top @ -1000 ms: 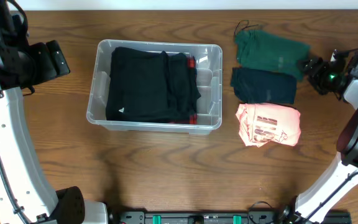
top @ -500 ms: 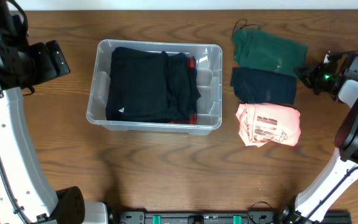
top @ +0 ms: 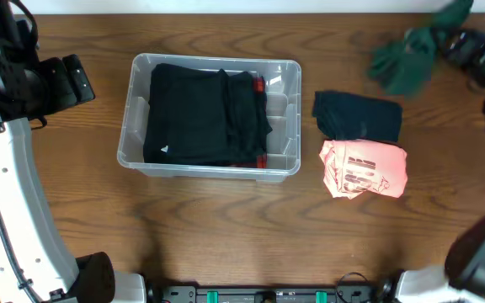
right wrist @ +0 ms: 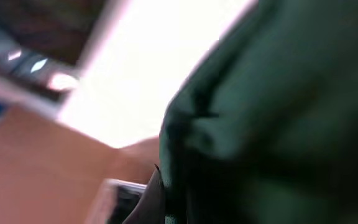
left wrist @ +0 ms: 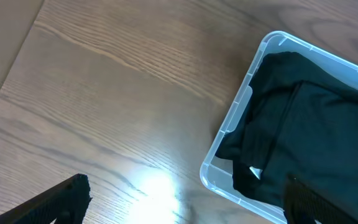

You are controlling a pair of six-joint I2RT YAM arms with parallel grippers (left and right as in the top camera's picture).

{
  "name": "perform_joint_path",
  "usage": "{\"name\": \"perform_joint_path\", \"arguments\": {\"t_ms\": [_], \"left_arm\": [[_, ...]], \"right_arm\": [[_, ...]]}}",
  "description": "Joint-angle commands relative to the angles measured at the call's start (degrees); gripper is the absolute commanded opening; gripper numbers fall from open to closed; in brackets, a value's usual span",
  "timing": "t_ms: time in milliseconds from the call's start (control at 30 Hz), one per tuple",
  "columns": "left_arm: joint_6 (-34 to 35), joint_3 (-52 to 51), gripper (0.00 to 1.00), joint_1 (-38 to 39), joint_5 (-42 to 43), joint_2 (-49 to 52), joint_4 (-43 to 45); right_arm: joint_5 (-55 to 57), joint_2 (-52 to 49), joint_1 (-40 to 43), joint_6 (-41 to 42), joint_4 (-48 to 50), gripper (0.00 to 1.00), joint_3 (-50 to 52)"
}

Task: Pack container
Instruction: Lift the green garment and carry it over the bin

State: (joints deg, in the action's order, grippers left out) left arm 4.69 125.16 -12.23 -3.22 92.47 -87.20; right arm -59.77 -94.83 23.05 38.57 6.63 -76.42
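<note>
- Left gripper (left wrist: 186,190): jaws spread wide with nothing between them, hanging over the bare brown wooden table (top: 226,227) just left of the bin. The left wrist view shows only its two dark fingertips (left wrist: 67,196) at the bottom corners.
- Large clear plastic rectangular container (top: 291,114): left of table centre, upright, long side running left-right.
- Folded black garment (top: 200,114): lies in the container and fills most of the floor. It has a small white mark near its front-left corner, and a red edge (top: 259,84) shows at its right side. The container's right end is a bare strip.
- Folded dark navy garment (top: 358,116): on the table, just right of the container.
- Folded pink garment with red print (top: 365,168): touching the navy one's near edge.
- Crumpled green garment (top: 407,63): off the table at the far right and motion-blurred. It fills about the right half of the right wrist view (right wrist: 278,124).
- Right gripper (top: 455,42): jaws clamped on the green garment's upper end. The fingers themselves are blurred.
</note>
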Motion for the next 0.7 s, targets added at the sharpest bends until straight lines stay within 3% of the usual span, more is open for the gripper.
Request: {"name": "perform_joint_path", "arguments": {"t_ms": [0, 267, 500, 667], "left_arm": [[0.3, -0.4, 0.98, -0.2, -0.5, -0.4, -0.2], [0.3, -0.4, 0.98, -0.2, -0.5, -0.4, -0.2], [0.3, -0.4, 0.98, -0.2, -0.5, -0.4, -0.2], [0.3, -0.4, 0.98, -0.2, -0.5, -0.4, -0.2]], "right_arm": [[-5.6, 5.7, -5.3, 8.4, 3.6, 0.01, -0.5], [-1.1, 9.5, -22.6, 17.1, 13.9, 0.01, -0.5], [9.3, 5.7, -40.4, 16.2, 14.9, 0.01, -0.5], [15.1, -0.9, -52.4, 11.5, 26.2, 0.01, -0.5]]}}
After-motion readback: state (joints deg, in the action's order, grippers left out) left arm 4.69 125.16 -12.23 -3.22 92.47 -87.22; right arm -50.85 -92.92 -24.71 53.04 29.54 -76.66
